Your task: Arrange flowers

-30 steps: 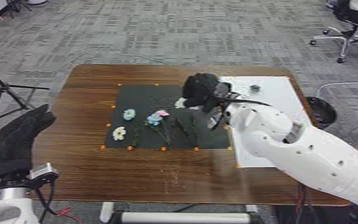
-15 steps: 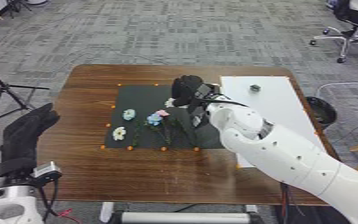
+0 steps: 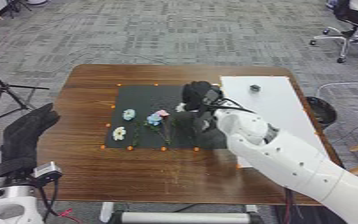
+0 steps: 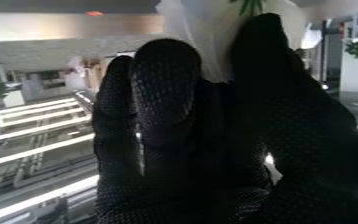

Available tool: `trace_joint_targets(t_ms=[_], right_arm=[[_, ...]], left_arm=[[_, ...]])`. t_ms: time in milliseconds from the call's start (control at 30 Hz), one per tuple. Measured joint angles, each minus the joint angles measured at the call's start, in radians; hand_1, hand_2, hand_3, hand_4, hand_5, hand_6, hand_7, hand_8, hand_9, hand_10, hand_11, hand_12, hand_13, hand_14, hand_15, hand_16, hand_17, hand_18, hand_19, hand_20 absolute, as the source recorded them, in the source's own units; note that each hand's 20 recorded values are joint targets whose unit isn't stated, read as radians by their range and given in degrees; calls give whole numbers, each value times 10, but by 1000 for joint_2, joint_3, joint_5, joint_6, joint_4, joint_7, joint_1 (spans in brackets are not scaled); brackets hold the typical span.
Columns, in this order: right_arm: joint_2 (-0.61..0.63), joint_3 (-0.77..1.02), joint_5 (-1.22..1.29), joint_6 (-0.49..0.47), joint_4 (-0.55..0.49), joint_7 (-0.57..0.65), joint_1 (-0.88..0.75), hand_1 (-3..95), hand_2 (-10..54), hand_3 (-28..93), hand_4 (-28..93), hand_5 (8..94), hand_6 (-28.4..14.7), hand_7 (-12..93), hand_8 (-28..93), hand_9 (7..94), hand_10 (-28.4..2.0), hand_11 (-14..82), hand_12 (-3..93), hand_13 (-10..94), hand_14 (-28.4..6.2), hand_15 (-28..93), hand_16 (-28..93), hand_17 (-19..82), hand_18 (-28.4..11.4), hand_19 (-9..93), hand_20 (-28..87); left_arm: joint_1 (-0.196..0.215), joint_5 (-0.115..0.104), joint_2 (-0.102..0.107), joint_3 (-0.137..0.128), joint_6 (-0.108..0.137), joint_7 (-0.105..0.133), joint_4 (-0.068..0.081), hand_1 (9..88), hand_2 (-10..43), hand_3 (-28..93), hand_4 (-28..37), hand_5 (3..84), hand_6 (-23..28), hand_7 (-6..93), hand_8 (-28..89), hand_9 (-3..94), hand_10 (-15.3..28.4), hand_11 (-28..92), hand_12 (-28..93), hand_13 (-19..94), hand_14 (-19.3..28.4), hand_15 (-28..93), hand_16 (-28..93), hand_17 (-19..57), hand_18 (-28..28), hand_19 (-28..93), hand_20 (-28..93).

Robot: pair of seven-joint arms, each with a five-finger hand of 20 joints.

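The black mat (image 3: 149, 95) is laid on the brown wooden tabletop (image 3: 87, 170), and its edges are marked by small orange dots. The right hand (image 3: 196, 94) is held over the right part of the mat, toward its far edge. In the right wrist view, a white blossom (image 4: 189, 30) is gripped between the thumb and the fingers, with a bit of green seen at its middle; in the head view, white petals are seen at the hand's left side, above the mat. The left hand (image 3: 26, 132) is held well to the left of the mat, mostly closed, with its fingers bent. On the left part of the mat, a pale blue flower (image 3: 128, 114) is placed, and a white flower with a yellow centre (image 3: 119, 133) is set nearer the mat's near left corner. Around the mat's middle, a pink flower (image 3: 162, 113) and a blue flower (image 3: 154, 119) are laid close together, with thin green stems run toward the near edge. A white sheet (image 3: 286, 107) is spread to the right of the mat, and a small dark green object (image 3: 254, 88) is set on it, beyond the mat's far right corner.
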Motion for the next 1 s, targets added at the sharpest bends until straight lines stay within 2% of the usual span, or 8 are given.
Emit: trace_joint_targets(t_ms=[133, 300, 767, 833, 900, 1000], right_arm=[[15, 20, -3, -44, -2, 9, -21, 576, -95, 618, -199, 707, 19, 202, 38, 717, -94, 103, 205, 740, -72, 533, 362, 284, -193, 576, 505], [26, 55, -1, -109, -7, 25, -40, 572, -95, 619, -197, 696, 16, 203, 38, 698, -99, 114, 189, 733, -72, 519, 380, 279, -193, 572, 500], [44, 48, 25, -105, -9, 34, -12, 458, -95, 675, -186, 676, 13, 190, 18, 682, -109, 126, 165, 716, -93, 549, 323, 265, -199, 571, 497], [44, 46, 30, -103, -9, 34, -2, 440, -95, 687, -184, 668, 15, 183, -9, 678, -111, 127, 167, 712, -95, 553, 320, 262, -201, 571, 498], [44, 46, 37, -102, -9, 33, 7, 424, -95, 696, -177, 656, 14, 193, -88, 674, -114, 127, 169, 708, -97, 560, 312, 259, -202, 569, 499], [46, 45, 51, -100, -15, 34, 20, 405, -95, 699, -177, 642, 14, 194, -101, 665, -122, 124, 170, 703, -100, 565, 311, 255, -204, 569, 500]], left_arm=[[0, 0, -1, 0, -1, 0, 0, 233, 35, 726, -283, 483, 27, 136, -73, 471, 135, 202, 124, 381, 176, 224, 31, 24, 156, 211, 220], [0, 0, -1, 0, -4, 0, 0, 233, 36, 725, -283, 482, 29, 131, -71, 469, 136, 200, 125, 380, 178, 225, 31, 23, 156, 212, 220], [0, 0, -2, -1, -9, -2, 0, 236, 34, 723, -283, 480, 31, 127, -69, 468, 137, 197, 126, 377, 178, 224, 31, 22, 156, 212, 219], [0, 0, -2, -1, -10, -3, 0, 237, 33, 723, -283, 480, 31, 127, -68, 467, 137, 197, 127, 377, 178, 223, 31, 22, 156, 212, 219], [-1, 0, -2, -1, -11, -5, 0, 237, 32, 723, -283, 480, 31, 126, -68, 466, 138, 196, 126, 378, 179, 224, 31, 21, 156, 212, 219], [-1, 1, -2, -2, -13, -7, 0, 237, 32, 724, -283, 480, 32, 125, -68, 466, 138, 195, 127, 377, 179, 224, 31, 21, 156, 212, 219]])
